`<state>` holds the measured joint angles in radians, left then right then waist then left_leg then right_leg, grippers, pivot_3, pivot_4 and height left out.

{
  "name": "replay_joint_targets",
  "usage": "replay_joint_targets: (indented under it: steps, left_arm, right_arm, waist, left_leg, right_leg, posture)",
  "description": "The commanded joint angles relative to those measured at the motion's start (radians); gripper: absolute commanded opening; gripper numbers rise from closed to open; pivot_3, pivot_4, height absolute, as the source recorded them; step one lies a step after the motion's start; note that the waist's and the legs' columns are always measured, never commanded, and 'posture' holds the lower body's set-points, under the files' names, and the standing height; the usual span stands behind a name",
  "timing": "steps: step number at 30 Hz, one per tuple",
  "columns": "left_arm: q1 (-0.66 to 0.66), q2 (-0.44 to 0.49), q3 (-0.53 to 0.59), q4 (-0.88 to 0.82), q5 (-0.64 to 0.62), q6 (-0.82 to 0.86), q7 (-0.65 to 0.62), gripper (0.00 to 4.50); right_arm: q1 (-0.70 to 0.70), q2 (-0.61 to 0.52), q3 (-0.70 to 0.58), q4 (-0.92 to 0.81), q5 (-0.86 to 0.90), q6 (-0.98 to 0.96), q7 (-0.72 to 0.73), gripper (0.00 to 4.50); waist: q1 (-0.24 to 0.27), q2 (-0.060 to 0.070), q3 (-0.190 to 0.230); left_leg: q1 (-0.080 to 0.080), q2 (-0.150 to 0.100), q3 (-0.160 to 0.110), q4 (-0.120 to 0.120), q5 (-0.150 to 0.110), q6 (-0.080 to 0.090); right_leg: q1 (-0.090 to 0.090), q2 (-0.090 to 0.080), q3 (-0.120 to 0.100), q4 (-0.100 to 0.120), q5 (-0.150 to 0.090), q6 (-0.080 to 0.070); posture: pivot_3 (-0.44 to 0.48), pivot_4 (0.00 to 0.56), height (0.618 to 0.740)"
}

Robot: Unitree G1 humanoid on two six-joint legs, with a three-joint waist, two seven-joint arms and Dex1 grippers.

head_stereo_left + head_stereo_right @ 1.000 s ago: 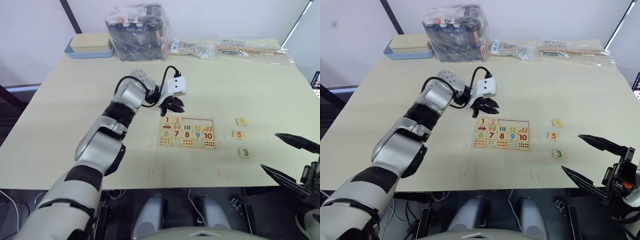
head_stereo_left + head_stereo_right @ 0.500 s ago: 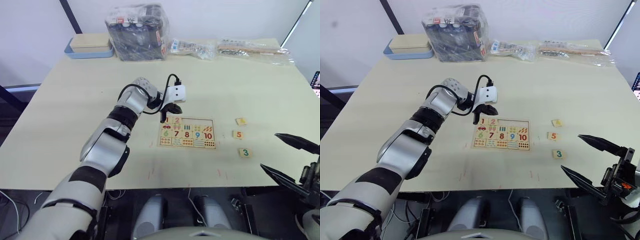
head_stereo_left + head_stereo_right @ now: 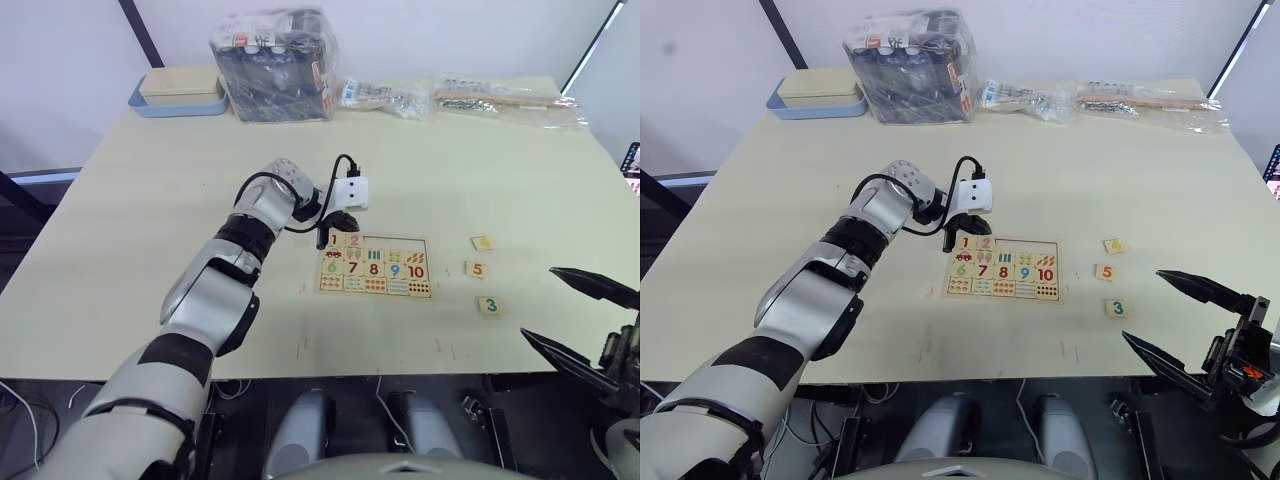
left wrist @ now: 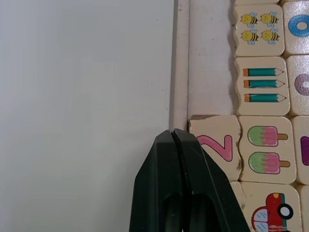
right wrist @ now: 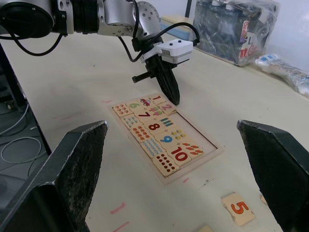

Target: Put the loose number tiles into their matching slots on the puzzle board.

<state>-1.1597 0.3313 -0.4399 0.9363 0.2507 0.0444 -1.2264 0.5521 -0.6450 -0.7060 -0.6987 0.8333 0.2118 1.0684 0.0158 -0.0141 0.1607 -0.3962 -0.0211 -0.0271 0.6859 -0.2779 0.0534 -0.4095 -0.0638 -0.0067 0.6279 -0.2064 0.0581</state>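
The puzzle board point(image 3: 376, 267) lies flat near the middle of the pale worktop point(image 3: 150, 200), tiles 1 and 2 seated in its top row, three slots point(image 4: 208, 72) beside them bare. The left hand point(image 3: 958, 236), fingers pressed together and holding nothing, touches the board's far rim beside the 2 tile point(image 4: 217, 145). Tiles 5 point(image 3: 478, 269) and 3 point(image 3: 489, 305) and a yellow-printed tile point(image 3: 483, 242) lie loose right of the board. The right hand point(image 3: 585, 322) hangs wide open near the worktop's front edge. Plastic-wrapped packs point(image 3: 275, 65) and a blue-and-beige tray point(image 3: 178, 93) sit along the back.

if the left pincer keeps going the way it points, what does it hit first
The left pincer, shut, points down at the far rim of the puzzle board, beside the 2 tile. It would likely meet that rim first, though how far off it is stays unclear.
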Motion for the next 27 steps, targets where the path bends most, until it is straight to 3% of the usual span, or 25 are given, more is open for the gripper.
replay_joint_targets:
  steps: [1,16,21,27]
  left_arm:
    - [0.003,0.002,0.007,-0.005,0.004,-0.012,-0.005,0.01]
    - [0.009,0.009,0.017,-0.016,0.004,-0.005,-0.003,0.01]
    - [0.028,0.038,0.137,-0.085,-0.096,0.056,0.037,0.01]
    - [0.140,0.066,0.294,-0.334,-0.213,0.281,0.144,0.01]
  right_arm:
    - [0.003,0.001,-0.009,-0.022,0.010,-0.020,-0.002,4.50]
    - [0.002,0.000,-0.008,-0.022,0.010,-0.019,-0.004,4.50]
    - [-0.001,0.004,-0.003,-0.020,0.004,-0.023,-0.009,4.50]
    - [-0.047,0.022,0.001,0.009,0.031,-0.006,-0.074,4.50]
  waist:
    - [0.000,0.000,0.000]
    - [0.000,0.000,0.000]
    - [-0.002,0.000,0.000]
    - [-0.001,0.000,0.000]
  left_leg:
    - [0.000,0.000,0.000,0.000,0.000,0.000]
    - [0.000,0.000,0.000,0.000,0.000,0.000]
    - [0.000,0.000,0.000,0.000,0.000,0.000]
    - [0.001,0.001,0.000,0.000,0.000,0.000]
  right_leg:
    - [0.000,0.000,0.000,0.000,0.000,0.000]
    - [0.000,0.000,0.000,0.000,0.000,0.000]
    - [0.000,0.000,0.000,0.000,0.000,0.000]
    - [0.000,0.000,0.000,0.001,0.000,0.000]
  posture:
    - [0.000,0.150,0.740]
    - [0.000,0.150,0.740]
    - [0.000,0.150,0.740]
    - [0.000,0.150,0.740]
